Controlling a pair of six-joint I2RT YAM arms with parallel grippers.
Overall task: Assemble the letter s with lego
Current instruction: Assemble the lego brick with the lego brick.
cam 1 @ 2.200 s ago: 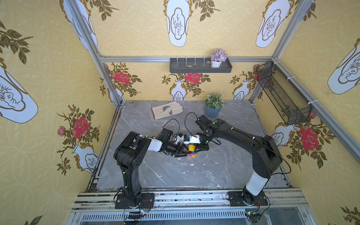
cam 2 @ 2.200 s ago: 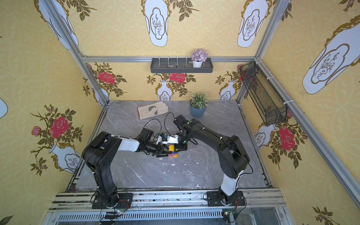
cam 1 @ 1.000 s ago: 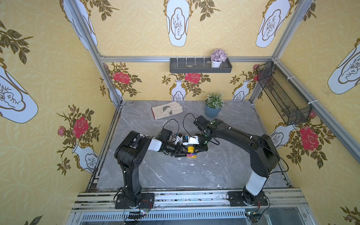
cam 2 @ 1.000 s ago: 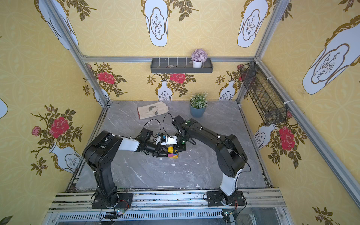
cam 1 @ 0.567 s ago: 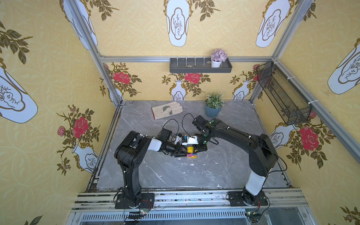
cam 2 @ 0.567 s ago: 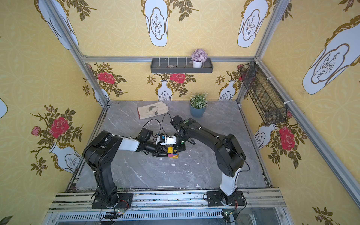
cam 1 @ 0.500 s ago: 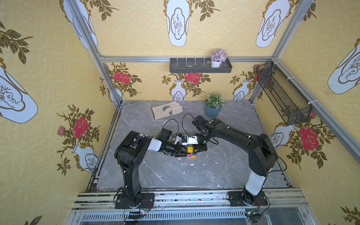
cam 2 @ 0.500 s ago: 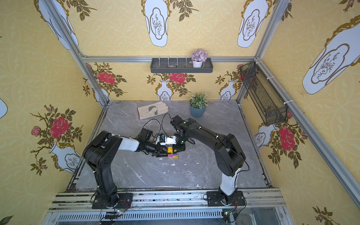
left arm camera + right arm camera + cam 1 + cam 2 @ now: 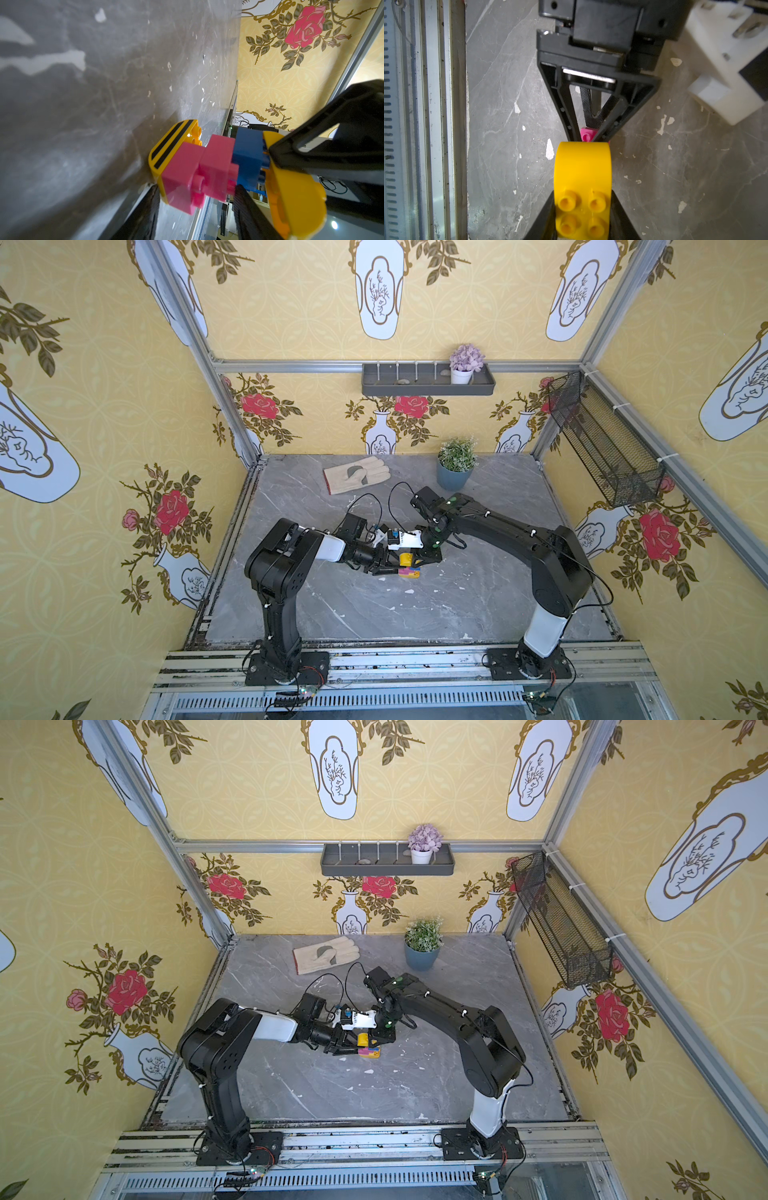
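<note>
The lego stands mid-table, where both grippers meet. In the left wrist view a striped yellow brick [image 9: 172, 145], two pink bricks [image 9: 216, 164] and a blue brick [image 9: 247, 155] are joined in a stepped row. My left gripper [image 9: 195, 205] is part open around the pink part. A plain yellow brick [image 9: 582, 182] lies against the blue one, with my right gripper [image 9: 582, 218] shut on it. Both top views show the cluster [image 9: 409, 571] [image 9: 370, 1051] low over the table, between the left gripper [image 9: 388, 569] and the right gripper [image 9: 417, 560]. The letter s is seen only edge-on.
A work glove [image 9: 356, 480] lies at the back of the table and a potted plant [image 9: 456, 466] stands to its right. On the back wall hangs a shelf [image 9: 428, 381], and on the right wall a wire basket [image 9: 602, 443]. White flecks dot the marble.
Both grippers and the bricks have hardly moved. The left jaws have closed a little around the pink bricks.
</note>
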